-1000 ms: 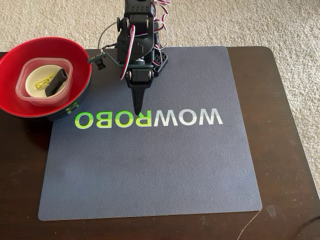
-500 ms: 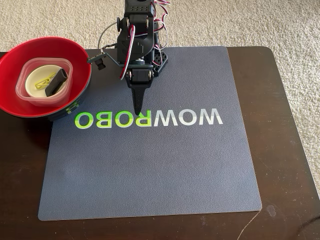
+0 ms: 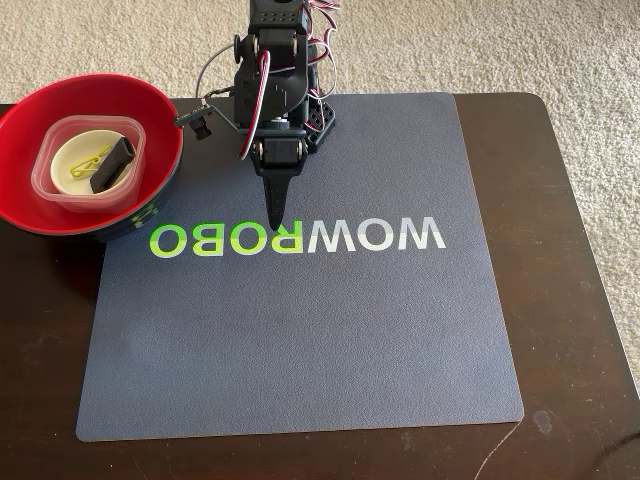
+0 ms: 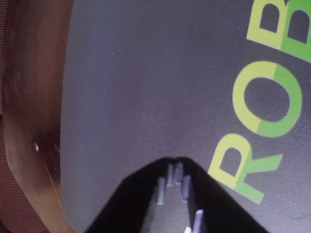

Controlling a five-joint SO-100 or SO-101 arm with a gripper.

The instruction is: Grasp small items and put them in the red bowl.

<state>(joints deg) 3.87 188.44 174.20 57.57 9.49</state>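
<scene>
The claw (image 3: 277, 222) tapers to a single dark point, its two black plastic fingers pressed together with nothing between them; the tip hangs right at the top of the letter R printed on the mat (image 3: 300, 340). In the wrist view the claw (image 4: 174, 162) reads as a blunt black wedge, the seam between the fingers dotted with small pale ribs.

To the left of the claw and a little behind it in the fixed view sits the red bowl (image 3: 150, 110), round and glossy red inside, dark outside with green marks near its base, resting partly on the mat's corner and partly on the table (image 3: 570, 250). Nested inside is a clear square tub (image 3: 48, 170) with rounded corners (its walls take a pink tint from the bowl). Within the tub lies a small round white dish (image 3: 70, 150), and on that a thin yellow-green paper clip (image 3: 88, 163) beside a short, blocky black clip (image 3: 112, 164).

The mat is matte grey-blue with a fine grain and rounded corners, lettered in white and lime. The table is dark polished wood; pale looped carpet (image 3: 560, 45) surrounds it
</scene>
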